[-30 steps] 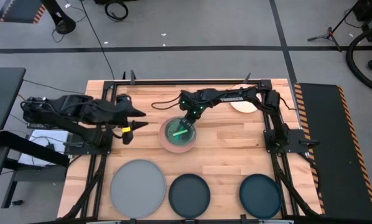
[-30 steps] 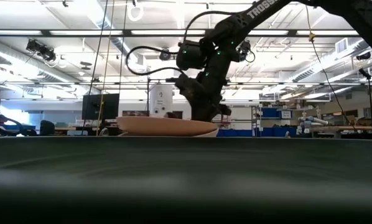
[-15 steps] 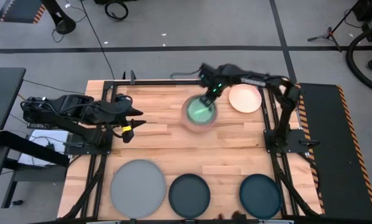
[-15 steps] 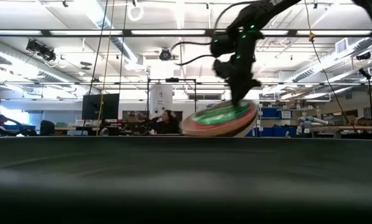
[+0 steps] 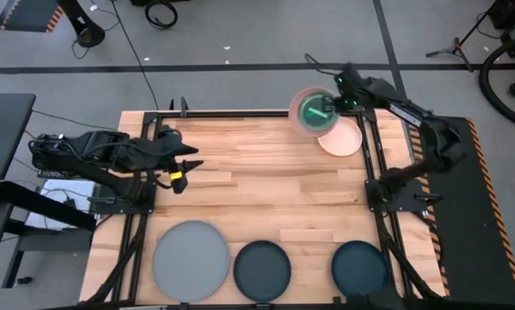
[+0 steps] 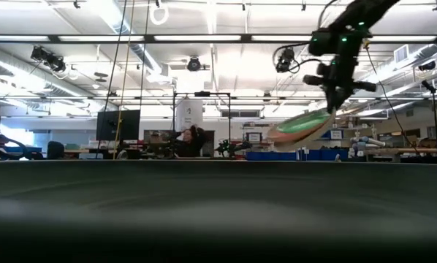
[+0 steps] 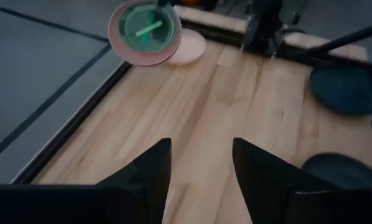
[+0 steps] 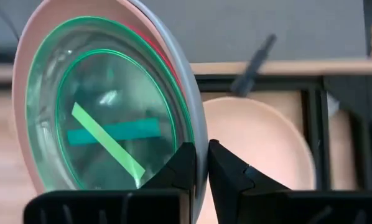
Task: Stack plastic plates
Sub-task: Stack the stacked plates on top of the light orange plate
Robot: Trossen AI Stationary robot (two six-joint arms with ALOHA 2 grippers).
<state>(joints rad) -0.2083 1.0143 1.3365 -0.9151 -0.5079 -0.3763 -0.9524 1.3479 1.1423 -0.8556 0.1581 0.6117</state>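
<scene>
A stack of nested plates (image 5: 312, 112), salmon pink outermost with pale grey, red and green rims inside, hangs tilted in the air over the table's far right corner. My right gripper (image 5: 332, 105) is shut on it. A cream plate (image 5: 344, 139) lies flat on the wood just beneath. In the low view the stack (image 6: 300, 126) slants well above table height. The large grey plate (image 5: 190, 250) and two dark teal plates (image 5: 262, 269) (image 5: 361, 267) lie along the near edge. My left gripper (image 5: 191, 165) waits open at the left side. My right gripper (image 8: 201, 163) pinches the stack by its rim (image 8: 197, 134), one finger (image 8: 232, 171) on the underside and the other on the upper face. The fingers come from the table's right side. The stack is lifted clear and tilted, its upper face turned toward the left.
The black frame rail (image 5: 240, 112) runs along the far edge, and the right arm's base (image 5: 395, 185) stands at the right side. Bare wood (image 5: 266, 181) fills the table's middle. In the left wrist view the stack (image 7: 144, 31) shows far off beyond my open fingers.
My right gripper has carried the stack from the table's middle up and toward the far right corner. The stack, flat on the wood a second ago, is now lifted clear and tipped, hanging over the cream plate. The left arm has moved only slightly.
</scene>
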